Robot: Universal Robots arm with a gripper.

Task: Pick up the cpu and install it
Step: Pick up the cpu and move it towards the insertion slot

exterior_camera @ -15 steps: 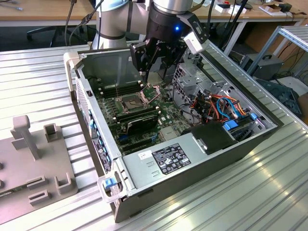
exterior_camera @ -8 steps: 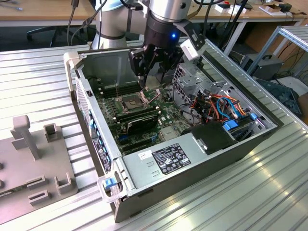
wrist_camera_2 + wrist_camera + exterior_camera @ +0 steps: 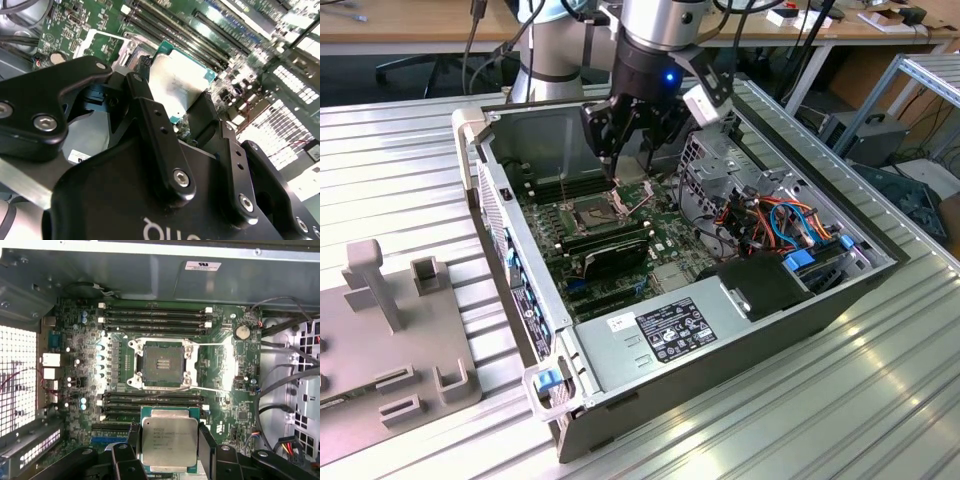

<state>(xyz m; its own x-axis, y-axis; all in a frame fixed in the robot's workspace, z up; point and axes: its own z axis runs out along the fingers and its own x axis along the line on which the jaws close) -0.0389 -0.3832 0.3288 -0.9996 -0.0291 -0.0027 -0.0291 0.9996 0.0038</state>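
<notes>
Hovers inside the open computer case (image 3: 720,350), above the green motherboard (image 3: 225,370), near the open socket (image 3: 161,363). Clamps with the gripper (image 3: 628,150) on the cpu (image 3: 167,442), fingers (image 3: 206,445) pressed against its two opposite edges, silver top up.

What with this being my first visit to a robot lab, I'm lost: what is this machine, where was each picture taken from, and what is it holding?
It is a silver robot arm reaching into an open grey metal computer case lying on a ribbed aluminium table. The exterior view comes from a camera off the arm; both wrist views come from cameras riding on the arm, looking past its black end effector. That end effector is shut on the cpu, a small flat square chip with a silver-grey metal top, held over the green motherboard. The dark square socket there is empty.
</notes>
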